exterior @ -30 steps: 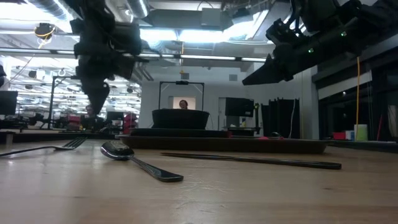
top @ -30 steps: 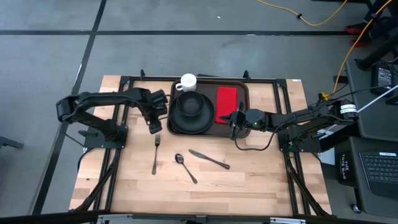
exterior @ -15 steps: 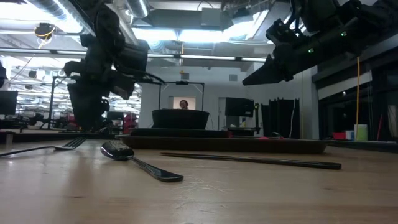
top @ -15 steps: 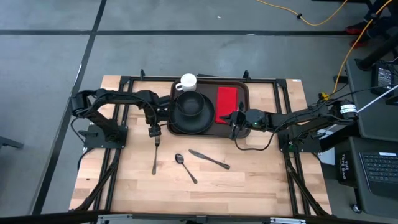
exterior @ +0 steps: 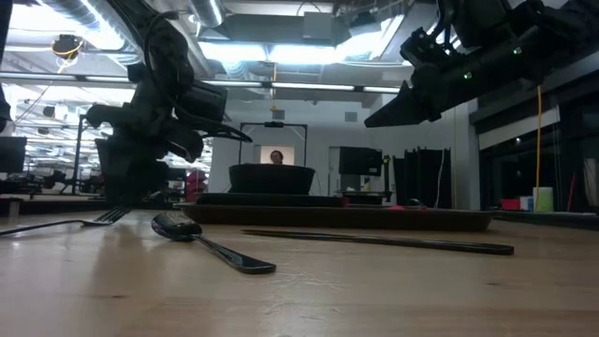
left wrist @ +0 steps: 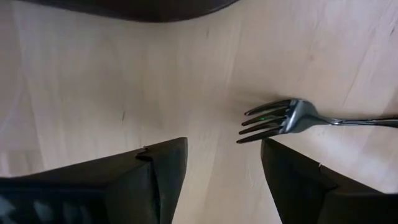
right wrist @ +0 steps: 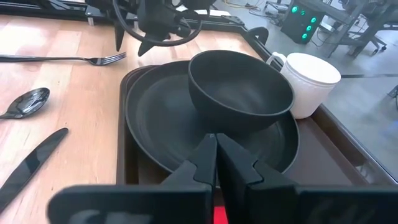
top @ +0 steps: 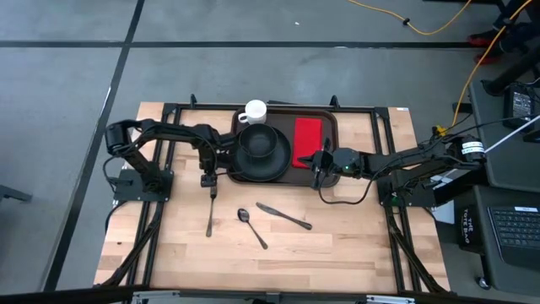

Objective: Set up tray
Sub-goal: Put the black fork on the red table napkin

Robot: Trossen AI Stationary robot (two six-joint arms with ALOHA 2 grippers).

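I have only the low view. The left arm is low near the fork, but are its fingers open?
Observer: Yes. The left wrist view shows the left gripper open, with the fork tines just ahead of the gap.
Operator: And the right gripper?
Observer: The right gripper is shut, above the tray near its front edge, beside the red napkin.
Operator: What stands on the tray?
Observer: A black plate with a bowl on it, and a white mug behind them.

tray (top: 331, 127) dark brown | napkin (top: 307, 142) red | mug (top: 253, 111) white | bowl (right wrist: 239, 90) black
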